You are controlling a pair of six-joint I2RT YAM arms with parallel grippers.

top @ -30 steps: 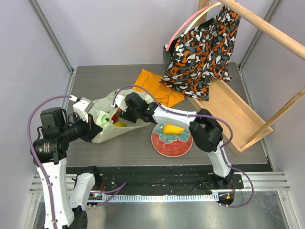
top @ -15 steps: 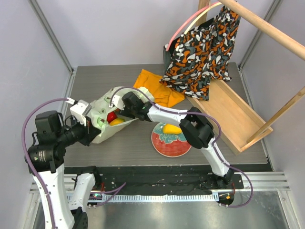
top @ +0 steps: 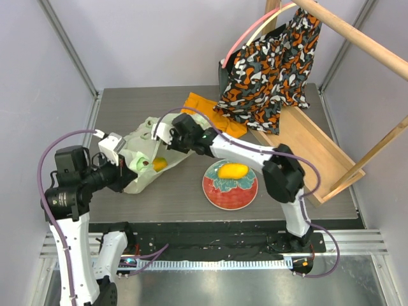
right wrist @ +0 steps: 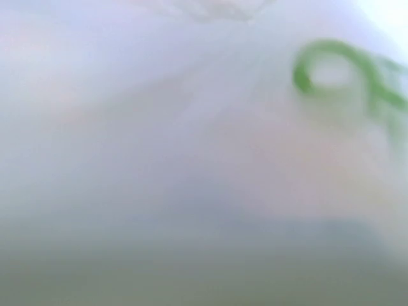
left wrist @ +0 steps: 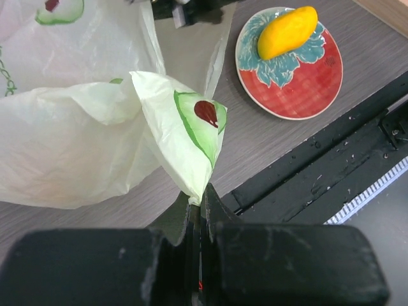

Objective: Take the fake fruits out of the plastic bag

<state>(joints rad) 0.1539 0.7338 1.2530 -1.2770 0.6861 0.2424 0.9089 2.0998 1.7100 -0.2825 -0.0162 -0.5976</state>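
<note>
The plastic bag lies crumpled at the left of the table, pale green with avocado prints. My left gripper is shut on a pinched corner of the plastic bag and holds it up. One yellow-orange fake fruit shows through the bag's mouth. A yellow mango lies on the red floral plate. My right gripper is at the bag's upper edge. Its wrist view is filled with blurred plastic, so its fingers are hidden.
An orange cloth lies behind the bag. An orange-black patterned fabric bag hangs from a wooden rod over a slanted wooden tray at the right. The black base rail runs along the near edge.
My right gripper has closed at the bag's upper edge. The red fruit seen earlier in the mouth no longer shows. The left gripper keeps its hold.
</note>
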